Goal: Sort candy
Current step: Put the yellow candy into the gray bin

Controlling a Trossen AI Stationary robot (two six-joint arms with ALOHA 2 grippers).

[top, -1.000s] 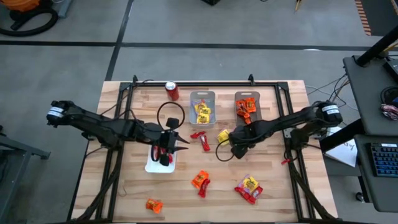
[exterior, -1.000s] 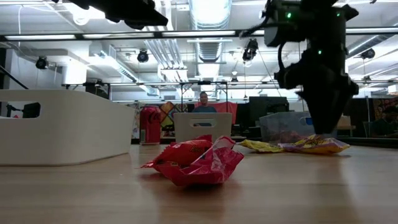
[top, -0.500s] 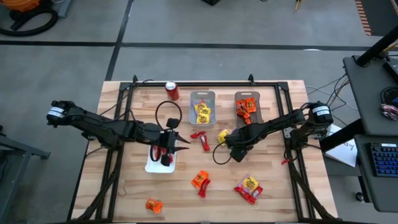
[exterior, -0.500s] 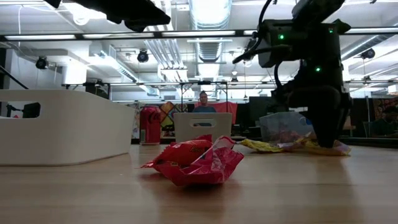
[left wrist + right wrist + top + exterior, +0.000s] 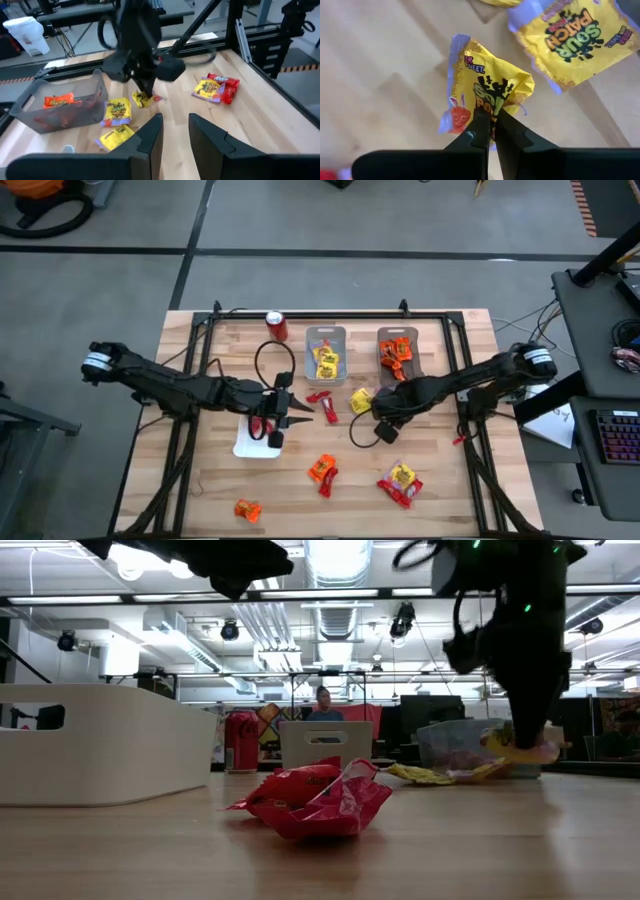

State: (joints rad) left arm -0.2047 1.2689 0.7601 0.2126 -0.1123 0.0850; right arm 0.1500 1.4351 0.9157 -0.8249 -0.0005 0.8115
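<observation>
Pinching a yellow Sour Patch packet [image 5: 490,97] between its closed fingers, the right gripper [image 5: 378,406] holds it lifted just off the wooden table [image 5: 450,490]. Beyond its fingertips, the clear bin of yellow candy [image 5: 325,352] and the clear bin of orange candy [image 5: 396,350] stand side by side. The left gripper [image 5: 300,418] hangs beside the white tray [image 5: 250,446], its fingers a little apart and holding nothing. Two red packets [image 5: 322,404] lie just past its tips.
</observation>
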